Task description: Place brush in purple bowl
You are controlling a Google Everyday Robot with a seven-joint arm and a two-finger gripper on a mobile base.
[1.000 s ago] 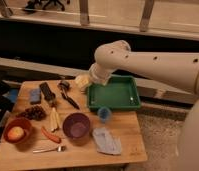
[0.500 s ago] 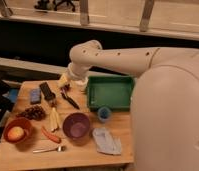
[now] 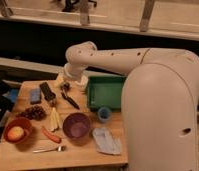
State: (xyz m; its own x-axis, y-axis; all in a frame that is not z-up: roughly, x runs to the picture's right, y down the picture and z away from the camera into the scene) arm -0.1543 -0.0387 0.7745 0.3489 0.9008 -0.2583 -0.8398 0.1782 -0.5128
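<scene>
The brush (image 3: 71, 101) lies on the wooden table (image 3: 23, 157), its bushy dark head toward the back and its thin handle pointing to the front right. The purple bowl (image 3: 76, 125) stands in front of it, near the middle of the table, with nothing inside. My gripper (image 3: 67, 86) hangs from the white arm at the back of the table, right over the brush's head. The arm's wrist does not hide that end of the brush.
A black block (image 3: 48, 93) and a blue sponge (image 3: 35, 96) lie left of the brush. Dark grapes (image 3: 35, 112), a reddish-brown bowl (image 3: 8, 140), a silver spoon (image 3: 48, 149), a green tray (image 3: 107, 90), a blue cup (image 3: 104, 114) and a grey cloth (image 3: 107, 141) are around.
The arm has swung left from over the green tray and come down toward the brush at the back of the table. The objects on the table have not moved.
</scene>
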